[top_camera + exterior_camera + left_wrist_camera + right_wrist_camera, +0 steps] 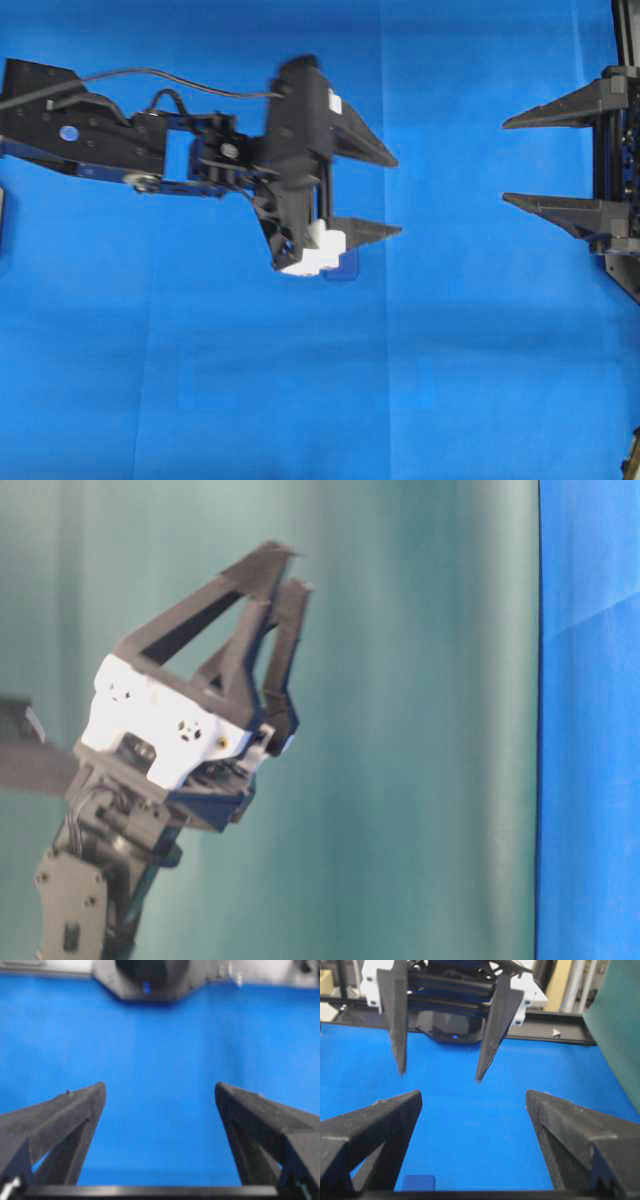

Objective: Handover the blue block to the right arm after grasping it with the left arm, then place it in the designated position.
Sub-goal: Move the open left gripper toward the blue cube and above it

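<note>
The blue block (343,266) lies on the blue cloth, partly covered from above by the left gripper's white bracket. The left gripper (398,195) hangs over the cloth, open and empty, its fingers pointing right; the block sits beside its lower finger, not between the two. The left wrist view shows this gripper (160,1086) with only cloth in its gap. The right gripper (505,162) stands open at the right edge, facing left. In its wrist view the right gripper (473,1094) is empty. There the block (420,1182) lies low left, and the left gripper (440,1076) hangs opposite.
The blue cloth (300,400) covers the table. A teal backdrop (420,780) stands behind the raised left gripper (290,568) in the table-level view. The right arm's dark base (150,975) sits at the cloth's far edge.
</note>
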`<action>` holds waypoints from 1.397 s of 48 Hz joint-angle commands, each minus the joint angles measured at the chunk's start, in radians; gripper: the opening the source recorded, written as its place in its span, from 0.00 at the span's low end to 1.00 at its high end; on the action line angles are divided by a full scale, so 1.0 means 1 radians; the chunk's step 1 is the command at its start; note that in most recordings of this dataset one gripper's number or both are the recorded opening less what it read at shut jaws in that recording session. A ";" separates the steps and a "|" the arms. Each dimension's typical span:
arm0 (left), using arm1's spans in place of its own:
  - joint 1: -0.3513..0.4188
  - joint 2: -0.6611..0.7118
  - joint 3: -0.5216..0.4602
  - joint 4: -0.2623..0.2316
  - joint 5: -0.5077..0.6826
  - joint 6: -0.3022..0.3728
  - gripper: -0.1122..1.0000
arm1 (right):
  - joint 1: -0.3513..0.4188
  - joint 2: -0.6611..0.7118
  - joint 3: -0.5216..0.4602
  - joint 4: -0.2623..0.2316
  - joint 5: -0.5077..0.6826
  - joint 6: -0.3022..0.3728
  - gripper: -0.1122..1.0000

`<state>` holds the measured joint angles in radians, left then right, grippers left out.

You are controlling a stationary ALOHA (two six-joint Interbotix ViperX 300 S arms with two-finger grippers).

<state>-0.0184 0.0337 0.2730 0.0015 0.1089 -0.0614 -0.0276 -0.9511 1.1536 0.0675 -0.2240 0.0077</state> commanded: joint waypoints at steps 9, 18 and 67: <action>-0.035 0.058 -0.201 0.002 0.344 0.002 0.94 | -0.002 0.006 -0.031 0.002 -0.002 -0.002 0.98; -0.038 0.106 -0.313 0.002 0.561 0.000 0.94 | -0.002 0.008 -0.032 0.003 -0.002 -0.002 0.98; -0.038 0.138 -0.377 0.011 0.709 -0.003 0.94 | -0.002 0.026 -0.048 0.003 0.014 -0.002 0.98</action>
<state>-0.0537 0.1902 -0.0813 0.0107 0.8207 -0.0644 -0.0276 -0.9311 1.1321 0.0675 -0.2056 0.0061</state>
